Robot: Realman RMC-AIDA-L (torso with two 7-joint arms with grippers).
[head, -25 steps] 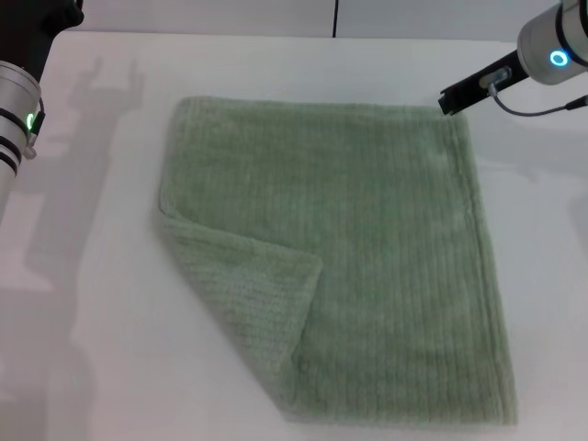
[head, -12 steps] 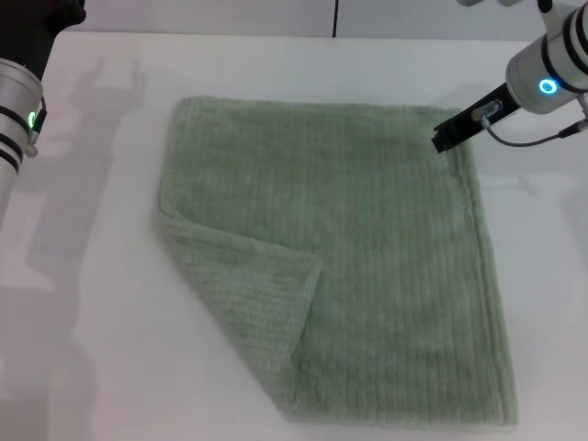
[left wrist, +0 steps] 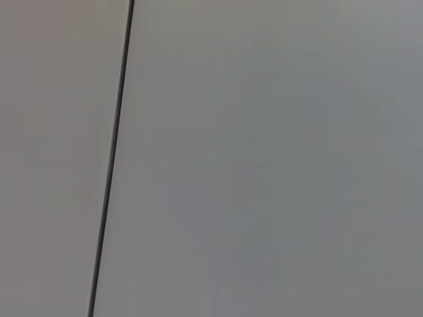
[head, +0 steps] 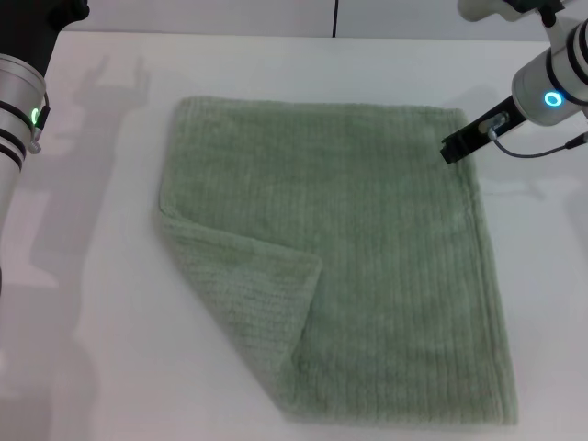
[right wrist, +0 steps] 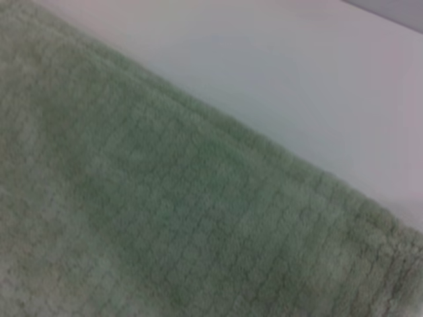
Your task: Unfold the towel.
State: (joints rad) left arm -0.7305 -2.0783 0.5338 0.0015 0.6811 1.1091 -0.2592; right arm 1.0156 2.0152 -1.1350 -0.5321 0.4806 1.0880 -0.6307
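The pale green towel point(head: 367, 248) lies flat on the white table point(head: 92, 322), ribbed lines running front to back. Its near-left corner point(head: 253, 294) is folded over onto the cloth as a triangular flap. My right gripper point(head: 457, 145) hovers at the towel's far right corner, its dark tip just over the hemmed edge. The right wrist view is filled by the towel point(right wrist: 165, 218), its hem running beside bare table point(right wrist: 277, 79). My left gripper point(head: 41, 18) is parked at the far left, well away from the cloth.
White tabletop surrounds the towel on all sides. A grey wall with a dark vertical seam point(left wrist: 112, 165) fills the left wrist view. The left arm's silver segment point(head: 14, 110) hangs over the table's left edge.
My right gripper has come down and nearer, from beyond the towel's far right corner to just over it. The towel and left arm have not moved.
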